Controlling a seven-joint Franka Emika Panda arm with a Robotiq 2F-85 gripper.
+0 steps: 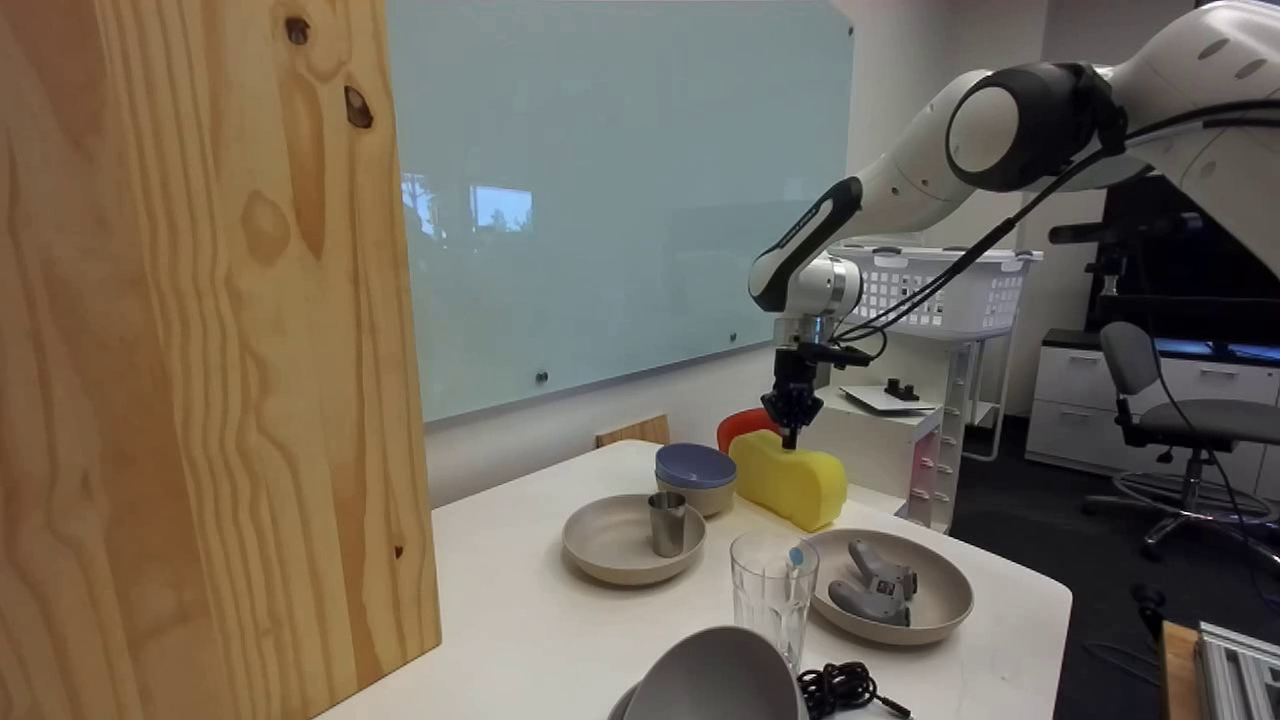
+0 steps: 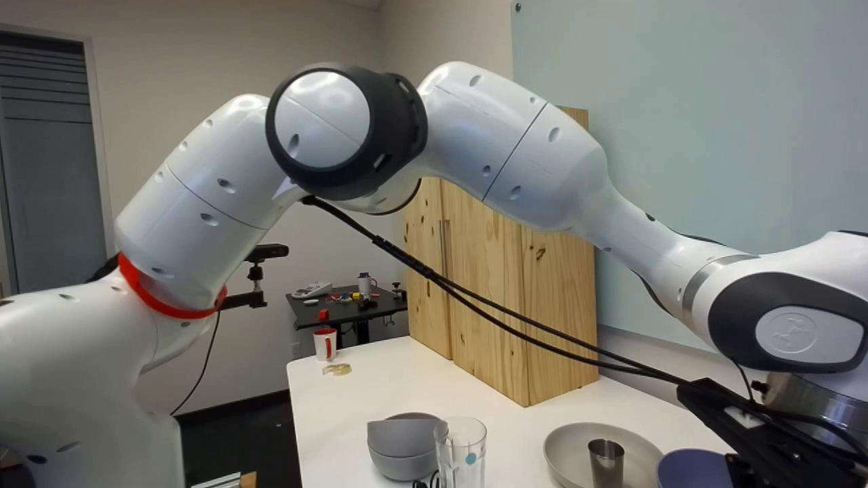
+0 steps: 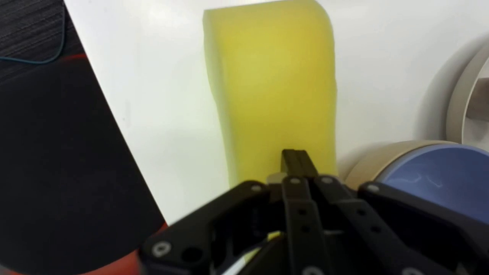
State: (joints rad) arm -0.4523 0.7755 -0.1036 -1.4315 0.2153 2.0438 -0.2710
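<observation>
The end effector (image 3: pixel 297 157) has its fingers together, holding nothing. Right under it, the yellow sponge (image 3: pixel 275 84) stands on the desk (image 3: pixel 168 114), likely steady because it is so thick.

Around one yellow sponge (image 1: pixel 785 475), taken as the dial's centre in an exterior view, are four bowls: one blue bowl (image 1: pixel 695 465) stacked on one beige bowl (image 1: pixel 703 500) at 9 o'clock, and two grey bowls (image 1: pixel 720 680) at 7. Plates number two: one plate (image 1: pixel 605 545) at 8, with one metal cup (image 1: pixel 668 530), and another plate (image 1: pixel 940 610) at 5, with one game controller (image 1: pixel 885 588). One drinking glass (image 1: pixel 770 595) sits at 6, one coiled cable (image 1: pixel 838 685) between 5 and 6, one white basket (image 1: pixel 975 305) at 1
</observation>
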